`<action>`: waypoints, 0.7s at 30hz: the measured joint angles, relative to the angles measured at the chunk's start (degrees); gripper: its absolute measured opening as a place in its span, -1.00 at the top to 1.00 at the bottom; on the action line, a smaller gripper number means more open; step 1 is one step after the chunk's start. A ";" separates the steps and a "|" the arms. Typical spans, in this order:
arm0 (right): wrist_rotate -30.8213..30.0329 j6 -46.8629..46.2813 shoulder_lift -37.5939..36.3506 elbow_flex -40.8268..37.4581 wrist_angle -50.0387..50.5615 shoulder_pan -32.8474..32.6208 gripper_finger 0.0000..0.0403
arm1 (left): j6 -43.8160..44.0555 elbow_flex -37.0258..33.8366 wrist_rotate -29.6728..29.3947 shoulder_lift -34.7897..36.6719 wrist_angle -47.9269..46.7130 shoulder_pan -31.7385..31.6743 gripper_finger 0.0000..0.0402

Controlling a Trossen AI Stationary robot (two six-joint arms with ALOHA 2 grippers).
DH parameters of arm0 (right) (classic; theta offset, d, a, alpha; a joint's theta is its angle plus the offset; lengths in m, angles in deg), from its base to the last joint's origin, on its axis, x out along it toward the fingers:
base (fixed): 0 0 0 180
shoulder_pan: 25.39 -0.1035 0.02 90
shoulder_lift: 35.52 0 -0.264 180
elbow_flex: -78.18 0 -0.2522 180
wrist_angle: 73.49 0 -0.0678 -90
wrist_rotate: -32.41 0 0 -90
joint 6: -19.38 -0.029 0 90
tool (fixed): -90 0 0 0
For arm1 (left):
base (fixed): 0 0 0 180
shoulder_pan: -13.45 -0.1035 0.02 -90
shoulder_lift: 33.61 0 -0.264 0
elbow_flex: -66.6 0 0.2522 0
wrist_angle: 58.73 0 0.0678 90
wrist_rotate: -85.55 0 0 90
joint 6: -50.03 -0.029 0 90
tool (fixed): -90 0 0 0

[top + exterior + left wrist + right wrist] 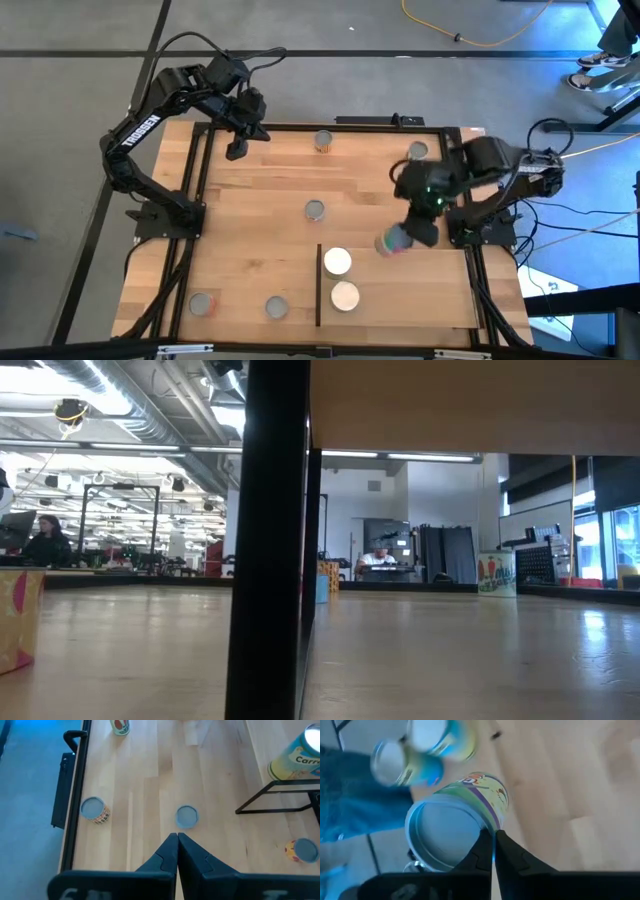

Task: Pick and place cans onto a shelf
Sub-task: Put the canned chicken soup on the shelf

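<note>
My right gripper point(408, 238) is shut on a can point(392, 242) with a green and purple label point(490, 795), held above the far edge of the shelf point(420, 300). The shelf is a light-wood board with a dark strip point(318, 285) along its left edge. Two white-topped cans point(337, 262) point(345, 296) stand on it beside the strip. My left gripper point(236, 152) point(177, 837) hovers shut over the table's far left corner, touching nothing. Several silver-topped cans stand on the tabletop, one in the middle point(315, 209) point(187, 816). My right gripper pinches the can at the rim point(485, 826) of its round silver end, between its two fingertips. The fingers slant down from above and from the table's right side. The can is lifted clear and tilted, its round end point(445, 835) turned up toward the wrist.
Two cans stand near the far edge point(323, 141) point(417, 152) and two near the front left point(203, 304) point(275, 307). A black frame point(200, 200) runs round the tabletop. The shelf's right half is bare wood. In the low view a black post point(270, 540) stands close.
</note>
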 joint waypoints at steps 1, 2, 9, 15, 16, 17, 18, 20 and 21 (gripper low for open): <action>0.85 -0.74 0.57 0.00 -0.15 -1.22 0.97 | 0.02 0.00 0.00 0.00 0.00 0.13 1.00; 1.73 -1.10 1.18 0.00 -0.27 -2.32 0.97 | 0.06 0.00 -0.02 0.00 0.00 0.35 1.00; 5.86 -1.21 6.61 -0.06 -2.08 -9.02 0.97 | 1.06 0.00 -0.01 0.00 0.03 2.30 1.00; 6.12 1.75 11.90 -0.09 -4.94 -11.51 0.97 | 2.69 0.00 -0.15 0.00 0.22 4.31 1.00; 6.63 2.34 12.91 -0.09 -4.90 -11.57 0.97 | 2.69 0.00 -0.17 0.00 0.22 4.64 1.00; 7.29 2.67 13.84 -0.08 -4.90 -11.57 0.97 | 2.67 0.00 -0.17 0.00 0.24 4.90 1.00; 7.71 2.99 14.74 -0.09 -4.91 -11.57 0.97 | 2.67 0.00 -0.17 0.00 0.24 5.11 1.00; 7.87 4.11 16.17 -0.09 -5.03 -11.57 0.97 | 2.63 0.00 -0.19 0.00 0.24 5.58 1.00; 7.93 4.61 16.82 -0.09 -5.22 -11.57 0.97 | 2.62 0.00 -0.18 0.00 0.24 5.78 1.00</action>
